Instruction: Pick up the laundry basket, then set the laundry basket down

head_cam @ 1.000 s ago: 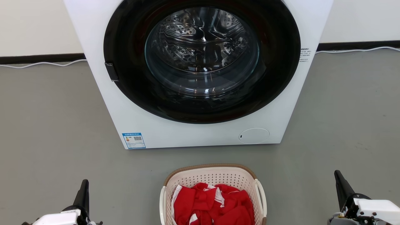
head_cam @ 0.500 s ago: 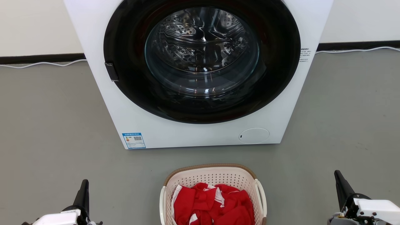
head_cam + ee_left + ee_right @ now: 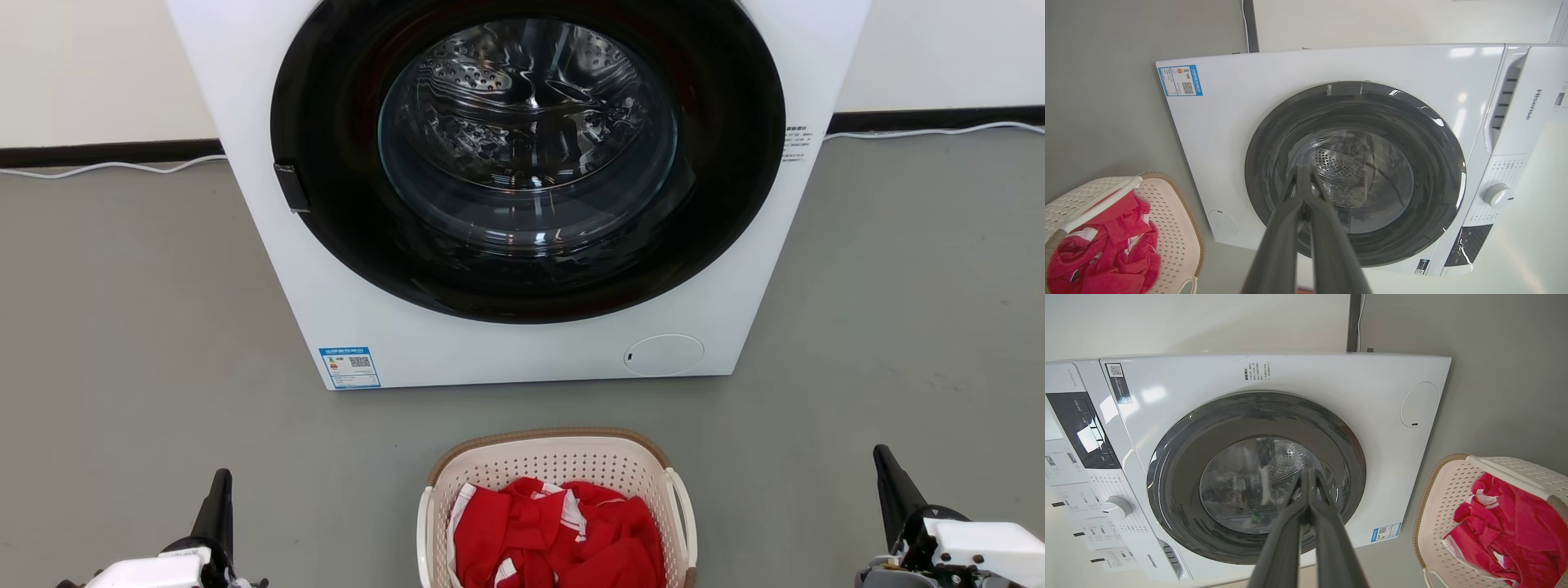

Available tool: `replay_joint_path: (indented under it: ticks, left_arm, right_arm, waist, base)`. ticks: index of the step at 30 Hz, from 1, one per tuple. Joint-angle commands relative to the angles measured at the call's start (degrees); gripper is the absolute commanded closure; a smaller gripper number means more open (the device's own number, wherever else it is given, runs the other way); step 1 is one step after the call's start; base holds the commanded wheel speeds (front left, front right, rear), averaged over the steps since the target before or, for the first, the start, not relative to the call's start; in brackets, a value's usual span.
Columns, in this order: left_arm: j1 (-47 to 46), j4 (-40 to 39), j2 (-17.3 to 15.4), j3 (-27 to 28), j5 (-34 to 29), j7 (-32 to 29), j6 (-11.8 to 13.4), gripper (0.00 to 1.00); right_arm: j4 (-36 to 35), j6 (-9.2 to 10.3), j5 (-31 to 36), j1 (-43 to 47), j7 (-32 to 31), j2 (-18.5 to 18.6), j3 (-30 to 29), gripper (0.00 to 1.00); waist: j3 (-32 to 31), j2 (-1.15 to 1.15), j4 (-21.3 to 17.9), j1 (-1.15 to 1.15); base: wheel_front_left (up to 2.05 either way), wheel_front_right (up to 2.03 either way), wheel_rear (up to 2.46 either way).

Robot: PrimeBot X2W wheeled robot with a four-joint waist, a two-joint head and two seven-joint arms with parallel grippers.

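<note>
The laundry basket [image 3: 555,464], cream perforated plastic with a brown rim and white side handles, stands on the grey floor at the bottom centre of the head view, holding red and white clothes [image 3: 559,535]. It also lies at the lower left of the left wrist view, basket [image 3: 1167,212], and the lower right of the right wrist view, basket [image 3: 1447,490]. My left gripper [image 3: 219,498] is well to its left, my right gripper [image 3: 890,482] well to its right. Both are shut and empty, tips together [image 3: 1303,171] [image 3: 1308,475], clear of the handles.
A white front-loading washing machine [image 3: 522,351] with a dark round door stands just behind the basket. White cables [image 3: 114,166] run along the dark skirting at the wall. Bare grey floor [image 3: 147,327] lies on both sides of the machine.
</note>
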State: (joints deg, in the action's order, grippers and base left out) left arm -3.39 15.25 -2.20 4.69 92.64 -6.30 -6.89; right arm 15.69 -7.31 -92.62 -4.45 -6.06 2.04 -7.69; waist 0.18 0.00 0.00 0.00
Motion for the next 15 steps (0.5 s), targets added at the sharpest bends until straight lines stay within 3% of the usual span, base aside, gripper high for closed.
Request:
replay_joint_path:
  ticks: [1,11,12,15]
  left_arm:
    - [-2.8,-1.2,-0.7,1.8,-0.5,-0.2,-0.6,1.0]
    - [-2.8,-1.2,-0.7,1.8,-0.5,-0.2,-0.6,1.0]
    - [0.0,0.1,0.0,0.0,0.0,0.0,0.0,0.0]
    - [1.1,1.8,0.6,-0.2,0.0,0.0,0.1,0.0]
  right_arm:
    - [-1.7,-0.18,0.4,-1.7,-0.4,0.8,1.2,1.0]
    - [-1.7,-0.18,0.4,-1.7,-0.4,0.8,1.2,1.0]
    - [0.1,0.0,0.0,0.0,0.0,0.0,0.0,0.0]
    - [1.8,0.01,0.0,0.6,0.0,-0.6,0.1,0.0]
  waist:
    - [0.0,0.0,0.0,0.0]
    - [0.0,0.0,0.0,0.0]
    - [0.0,0.0,0.0,0.0]
    - [0.0,0.0,0.0,0.0]
  base:
    - [0.0,0.0,0.0]
    - [0.0,0.0,0.0]
    - [0.0,0.0,0.0]
    - [0.0,0.0,0.0]
